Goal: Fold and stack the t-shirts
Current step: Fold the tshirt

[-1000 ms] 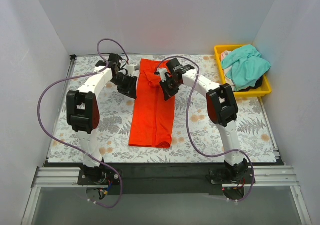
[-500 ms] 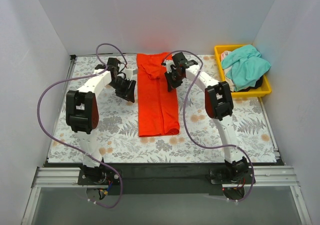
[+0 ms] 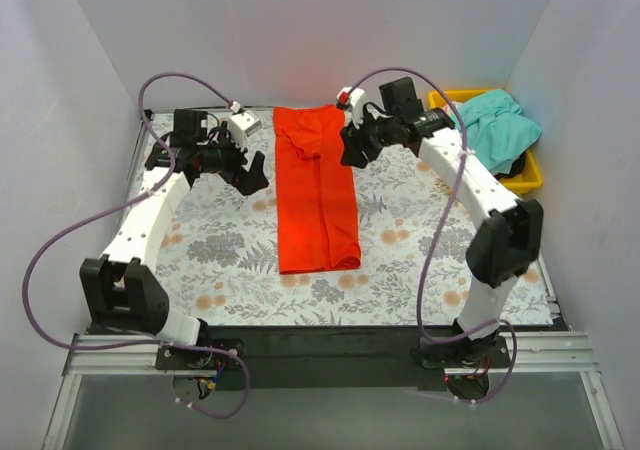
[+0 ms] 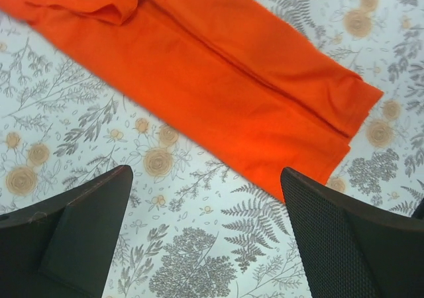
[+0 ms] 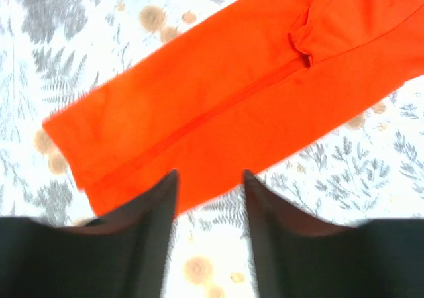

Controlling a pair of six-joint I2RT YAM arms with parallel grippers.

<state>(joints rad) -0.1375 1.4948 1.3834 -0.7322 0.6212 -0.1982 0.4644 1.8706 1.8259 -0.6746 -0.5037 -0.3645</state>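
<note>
No text, label, brand, number or sign is showing legibly in any view. The orange-red t-shirt [image 3: 318,200], running down the middle of the top view, is showing plain cloth in all three views. The counter [image 3: 210,245] is showing only a fern-and-flower print. A small white block [image 3: 245,124] by the left arm's cable, in the upper left of the top view, is showing too small for any marking to be made out.
</note>
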